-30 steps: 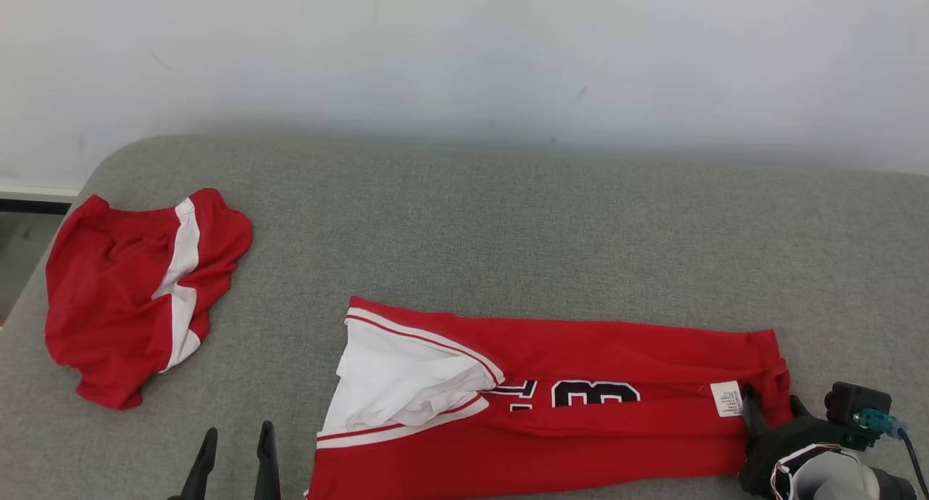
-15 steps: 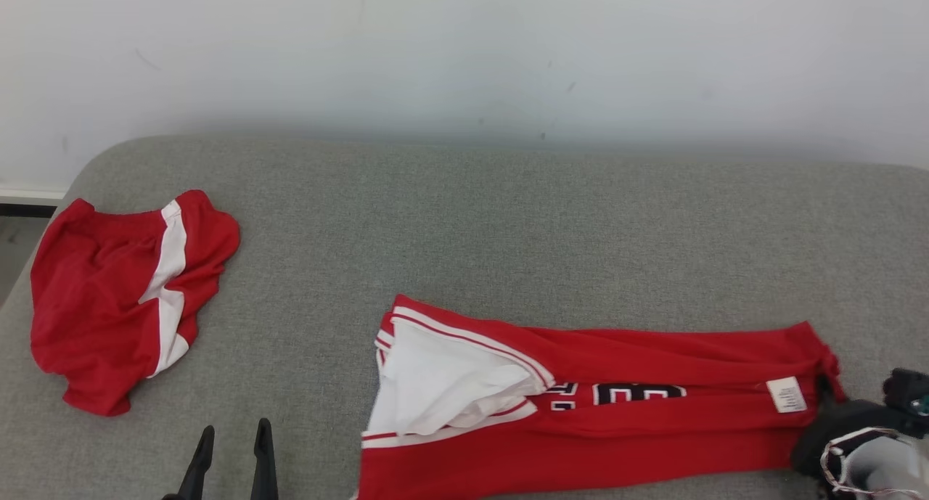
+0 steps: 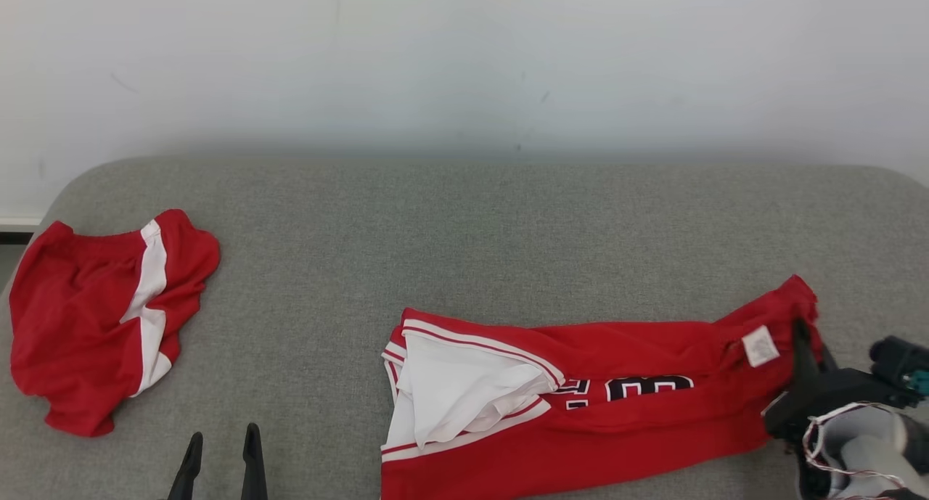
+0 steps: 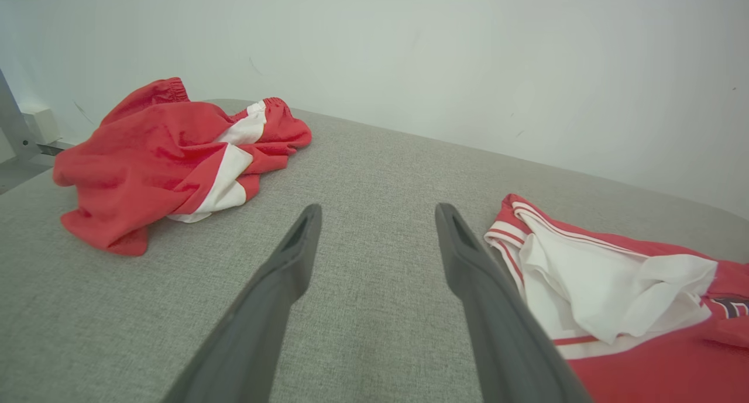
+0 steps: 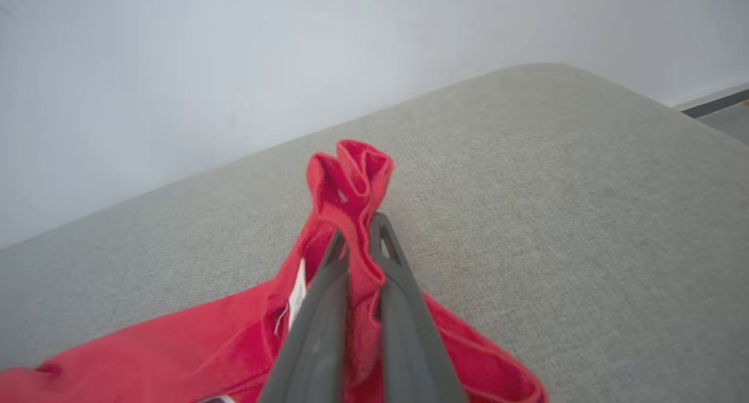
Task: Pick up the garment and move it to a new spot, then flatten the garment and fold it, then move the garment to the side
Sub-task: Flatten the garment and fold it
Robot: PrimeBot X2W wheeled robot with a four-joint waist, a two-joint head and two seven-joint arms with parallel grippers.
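- Far left, the red-and-white shorts [image 3: 94, 318] are lying crumpled at the edge of the grey padded surface [image 3: 472, 231]. They are well apart from the action and look like a piece set aside.
- Near left, the left gripper [image 3: 223, 432] is hovering low, its fingers spread wide and holding nothing. I'd say it is waiting for the flattening job.
- Centre to right, the red jersey [image 3: 639, 427] is lying stretched lengthwise along the near side. Its white lining [image 3: 457, 391] is spilling out at the left end, and the number is partly showing.
- Far right, the right gripper [image 5: 360, 230] is pinching the jersey's bunched right corner, fingers clamped on the cloth beside the white label [image 3: 759, 346]. That end is sitting raised off the surface. To my eye, a corner hold like this is letting the rest trail flat for a drag to a new spot.
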